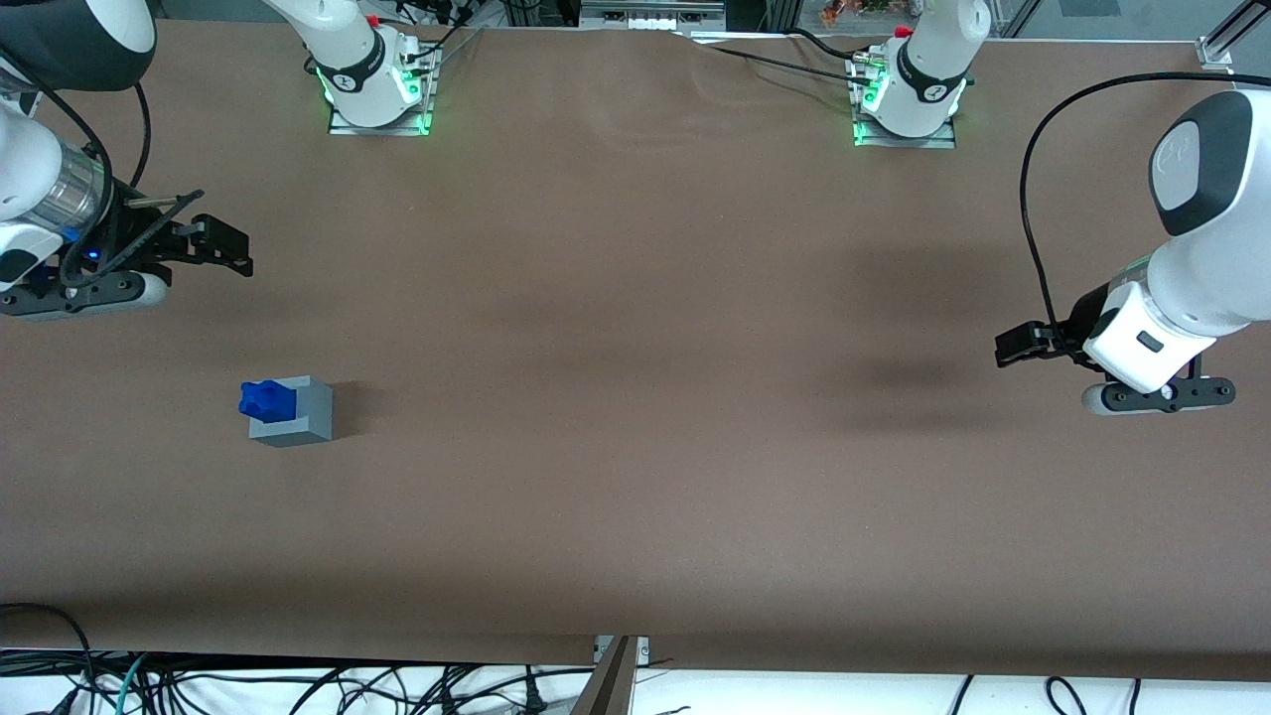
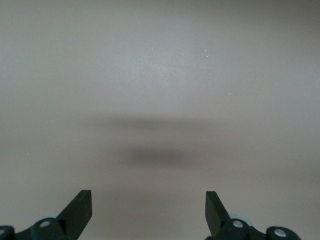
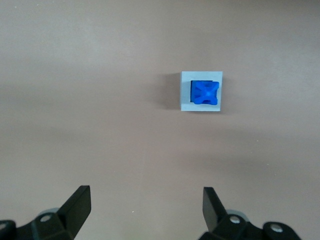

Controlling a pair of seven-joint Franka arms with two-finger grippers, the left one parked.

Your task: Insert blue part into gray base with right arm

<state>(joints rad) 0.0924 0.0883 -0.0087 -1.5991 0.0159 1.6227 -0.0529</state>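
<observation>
Sitting in the square hole on top of the gray base (image 1: 294, 411), the blue part (image 1: 264, 399) is bright blue and bumpy, with little knobs at its corners. It pokes up out of the hole, and from the front camera it shows at the edge of the block that faces the working arm's end of the table. The gray base is a light gray block, like a cube, and it is bigger than the blue part. From the wrist camera on the right arm, the blue part (image 3: 205, 92) fills most of the hole, and a thin gray rim of the base (image 3: 185, 92) goes around it. The block stands by itself on the brown table (image 1: 635, 477). No words or labels can be read on the block or on the blue part. The right arm (image 1: 40, 179) is white with a shiny silver band and a small blue light. Its black gripper (image 1: 223, 248) hangs above the table, well apart from the block and farther from the front camera than the block is. The gripper (image 3: 145, 205) has its two fingers spread wide, and it holds nothing. There is only bare table between the fingers (image 3: 80, 200).
</observation>
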